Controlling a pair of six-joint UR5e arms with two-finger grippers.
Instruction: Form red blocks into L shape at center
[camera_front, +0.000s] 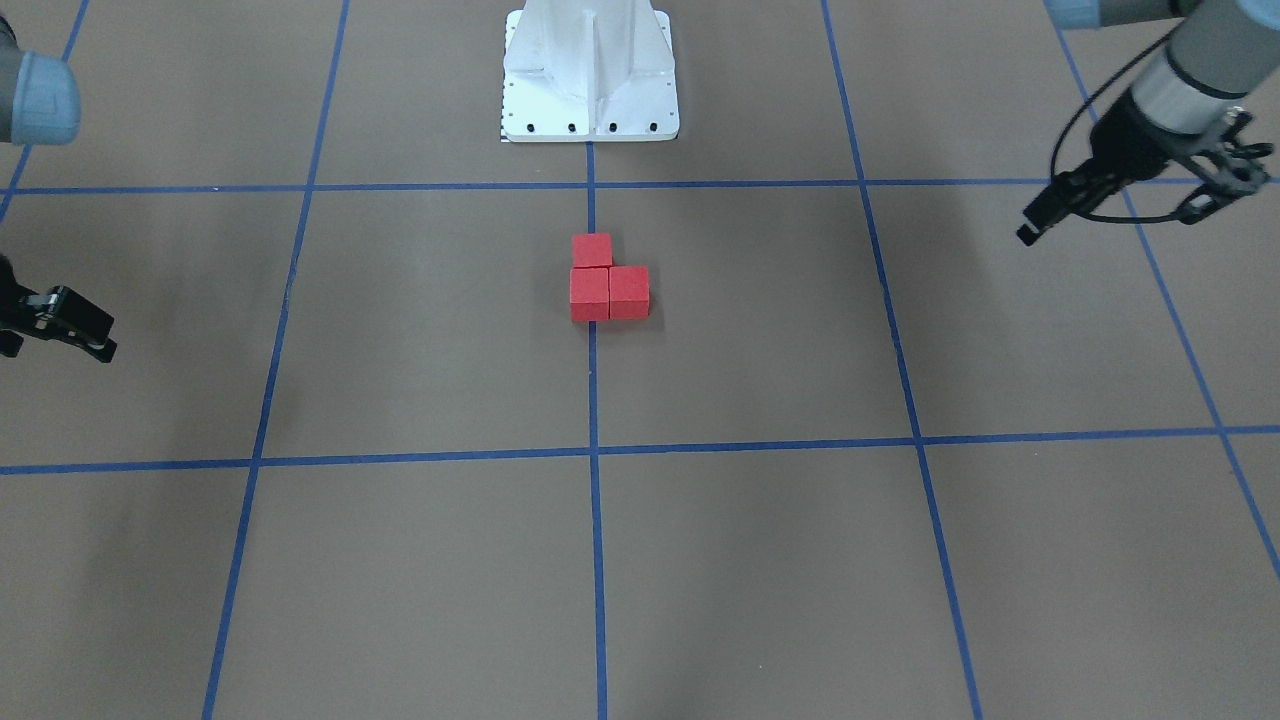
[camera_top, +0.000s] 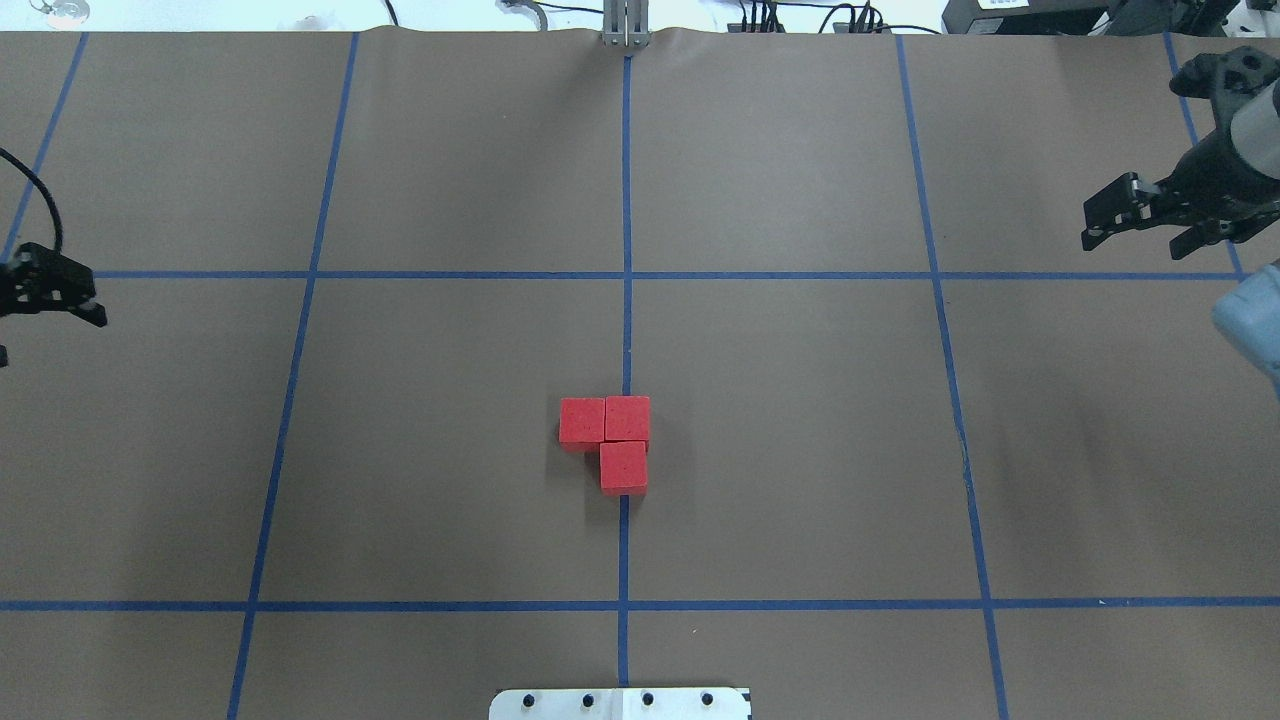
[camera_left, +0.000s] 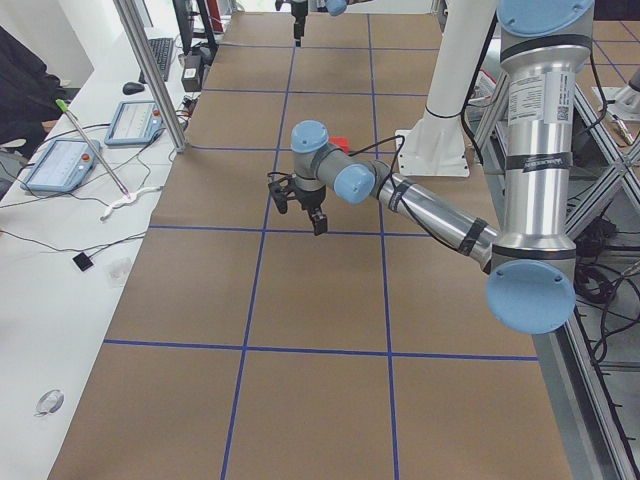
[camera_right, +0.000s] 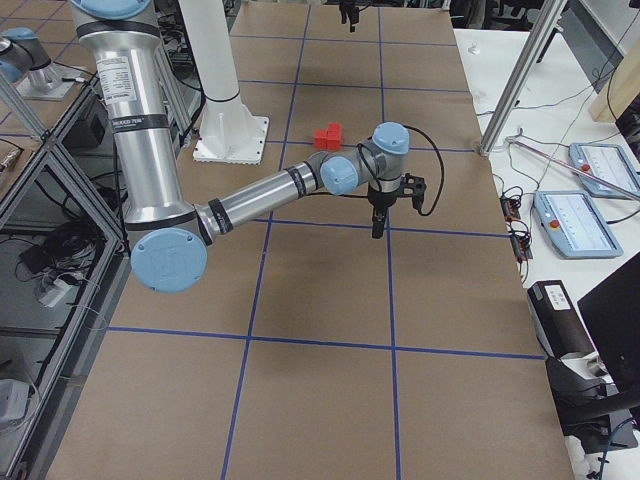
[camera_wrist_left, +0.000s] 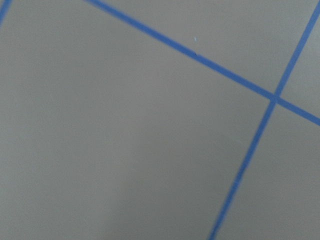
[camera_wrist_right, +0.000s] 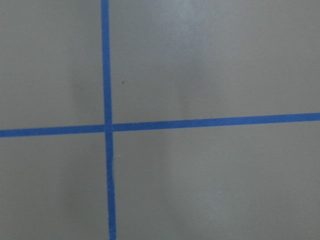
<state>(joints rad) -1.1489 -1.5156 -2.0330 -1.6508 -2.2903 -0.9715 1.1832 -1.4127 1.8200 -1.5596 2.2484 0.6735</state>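
Note:
Three red blocks lie touching in an L shape at the center of the brown floor, on the blue tape line. In the front view the red blocks sit just in front of the white base plate. My left gripper hangs open and empty at the far left edge; it also shows in the front view and the exterior left view. My right gripper hangs open and empty at the far right, and also shows in the exterior right view. Both wrist views show only brown floor and tape.
The white robot base plate stands close behind the blocks. Beyond the table's far edge lie cables. Tablets and cables lie on the white bench beside the table. Metal posts stand at the table's side.

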